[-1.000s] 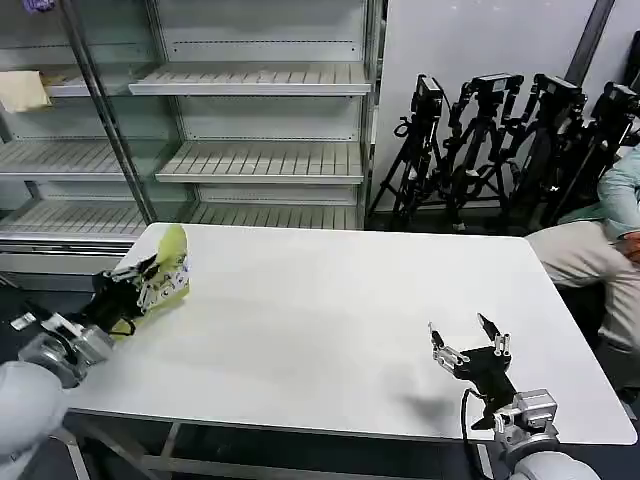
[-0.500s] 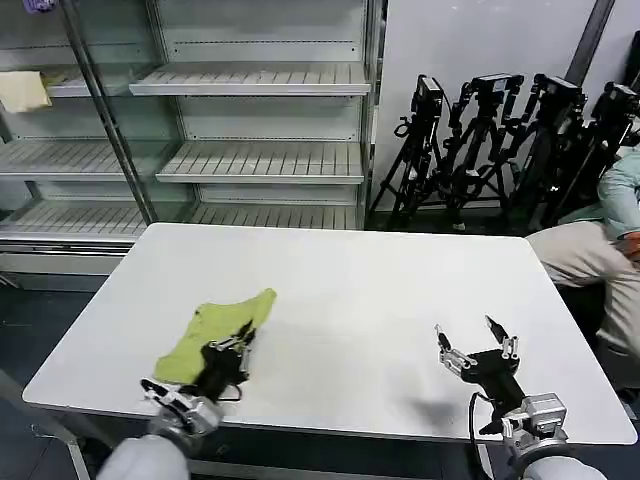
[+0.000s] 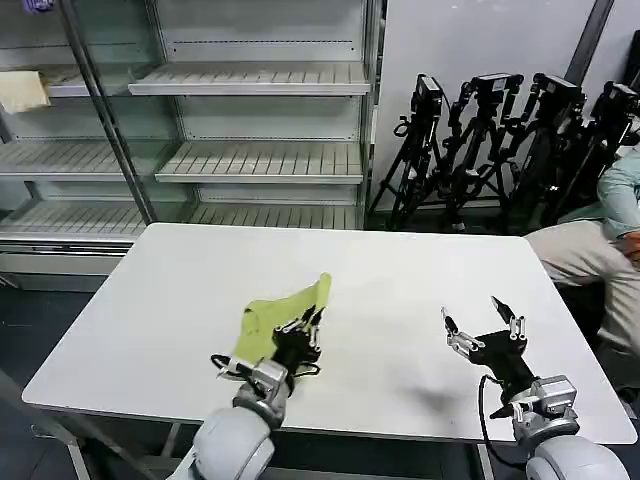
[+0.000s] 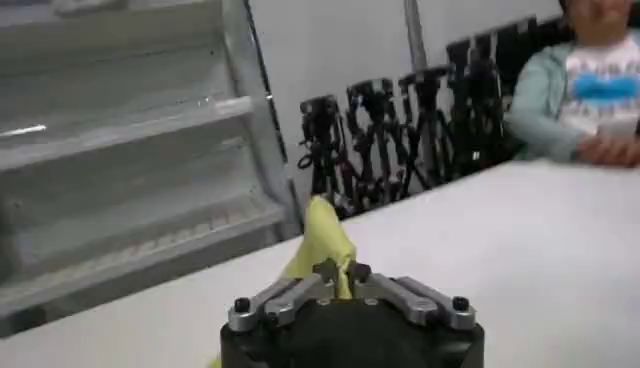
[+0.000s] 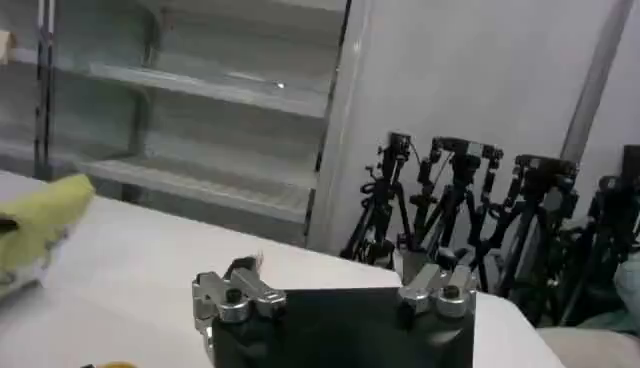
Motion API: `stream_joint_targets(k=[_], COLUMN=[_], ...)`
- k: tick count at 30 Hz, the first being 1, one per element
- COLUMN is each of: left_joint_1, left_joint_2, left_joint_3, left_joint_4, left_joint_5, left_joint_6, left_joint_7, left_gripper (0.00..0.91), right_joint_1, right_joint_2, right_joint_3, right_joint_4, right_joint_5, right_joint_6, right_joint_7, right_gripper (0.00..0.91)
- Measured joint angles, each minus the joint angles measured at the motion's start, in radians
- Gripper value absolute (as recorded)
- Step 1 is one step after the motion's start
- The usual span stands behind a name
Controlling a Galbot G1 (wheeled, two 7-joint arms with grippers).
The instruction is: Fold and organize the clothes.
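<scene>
The lime-green T-shirt point(image 3: 280, 312) is pinched at 1 edge between the closed fingers of the left gripper point(image 3: 301, 330), the rest lying folded just beyond them on the surface point(image 3: 400, 270). The T-shirt is already folded into a compact piece. The right gripper point(image 3: 483, 331) is held wide open, well apart.

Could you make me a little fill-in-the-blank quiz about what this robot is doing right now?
1. The left gripper is shut on a lime-green ____.
2. The right gripper hovers with its fingers ____.
3. The T-shirt lies partly on the white ____.
4. Behind the table stand black camera ____.

Missing words: T-shirt; open; table; tripods
</scene>
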Motion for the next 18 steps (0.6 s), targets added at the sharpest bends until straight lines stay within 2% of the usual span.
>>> stream_joint_targets(k=[9, 13, 18], left_joint_1=[-0.086, -0.087, -0.046], left_joint_2=[-0.023, 0.008, 0.076], left_joint_3=[-0.028, -0.096, -0.229], left_joint_4=[-0.011, -0.014, 0.029], left_joint_5=[-0.179, -0.209, -0.162], left_joint_6=[-0.007, -0.029, -0.105], left_joint_7=[-0.028, -0.013, 0.059], left_gripper=[0.907, 0.907, 0.907], right_joint_1=[0.048, 0.067, 0.089], right_joint_2=[-0.005, -0.004, 0.004], right_joint_3=[-0.015, -0.025, -0.040], right_joint_4=[-0.038, -0.056, -0.081], right_joint_5=[0.005, 0.005, -0.001], right_joint_6=[0.014, 0.020, 0.027], right_joint_7=[-0.016, -0.023, -0.024], right_gripper=[0.907, 0.907, 0.907])
